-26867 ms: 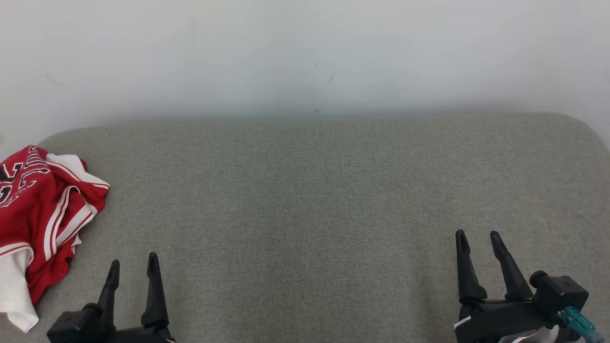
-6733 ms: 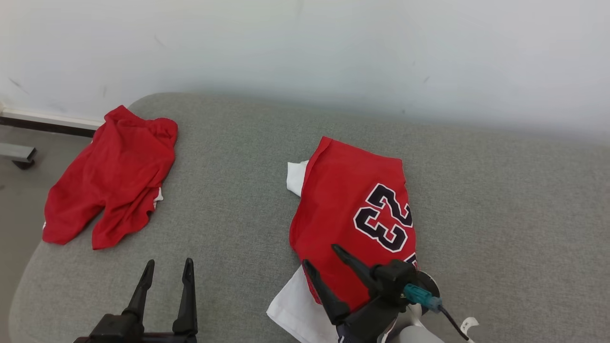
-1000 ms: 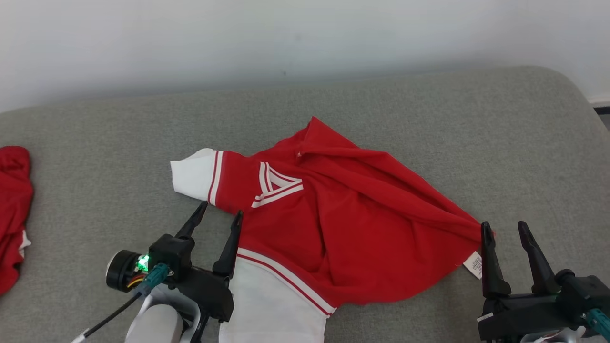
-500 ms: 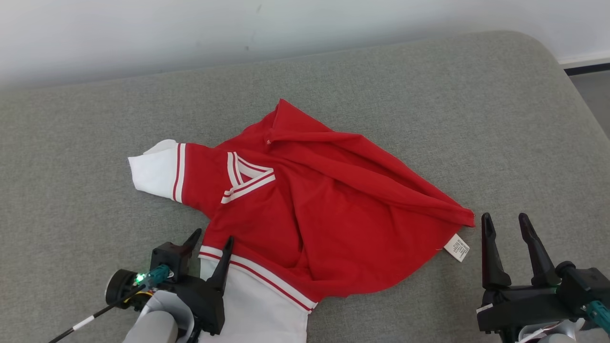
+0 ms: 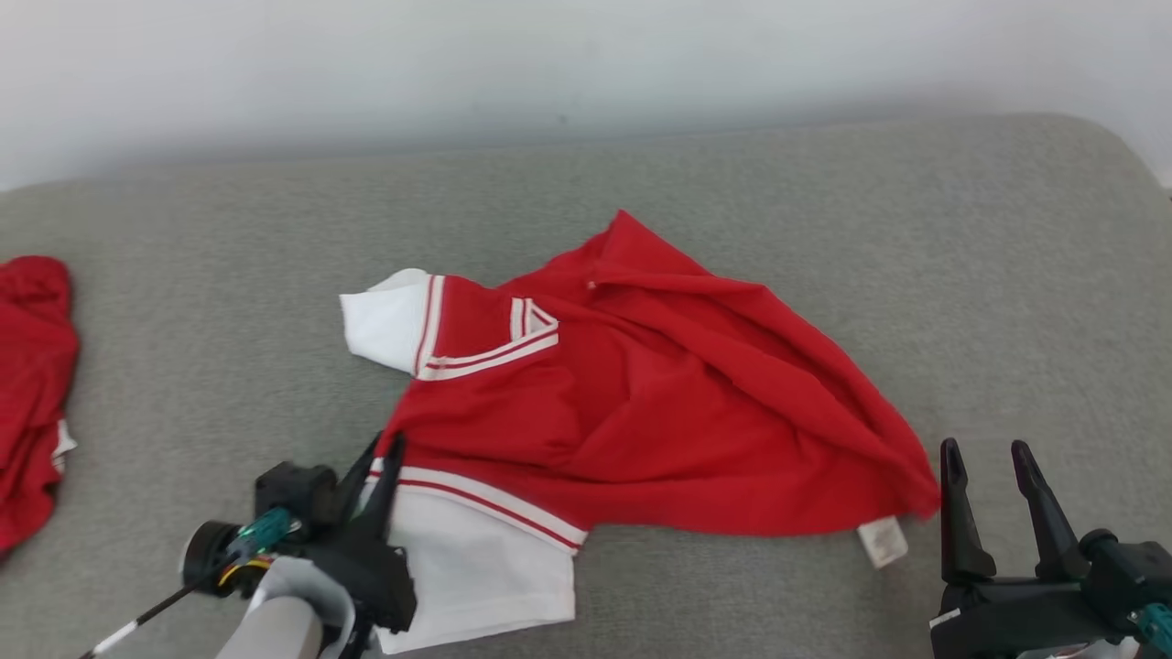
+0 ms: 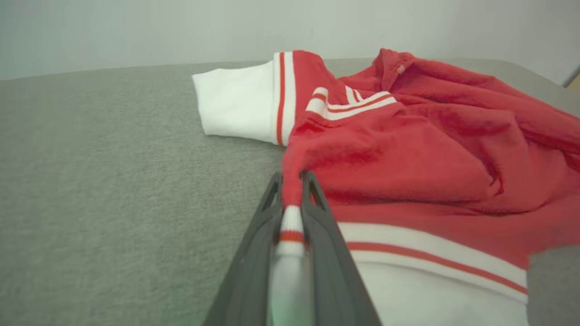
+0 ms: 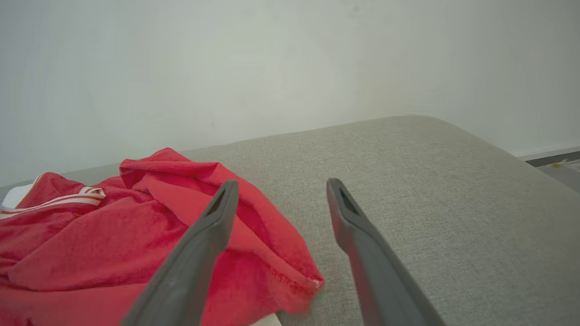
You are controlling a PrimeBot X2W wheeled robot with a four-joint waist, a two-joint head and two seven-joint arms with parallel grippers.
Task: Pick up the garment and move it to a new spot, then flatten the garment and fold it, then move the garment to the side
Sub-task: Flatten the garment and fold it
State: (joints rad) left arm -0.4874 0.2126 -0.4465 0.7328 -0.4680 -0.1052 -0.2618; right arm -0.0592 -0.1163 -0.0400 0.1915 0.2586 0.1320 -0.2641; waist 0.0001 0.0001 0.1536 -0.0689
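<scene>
Left jaws pinching shirt point(image 5: 641, 403) edge; right jaws spread, idle.
I fear a one-sided pull bunches the cloth.

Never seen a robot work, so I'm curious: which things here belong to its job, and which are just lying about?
Job: red and white jersey; left hand, pinching its sleeve; right hand, open beside it.
Lying about: second red garment, far left.

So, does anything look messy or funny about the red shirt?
Yes. The red jersey is not flat: its right half is bunched in long folds, and a white label pokes out under its lower right corner. The left gripper pinches the striped seam of the near white sleeve.
</scene>
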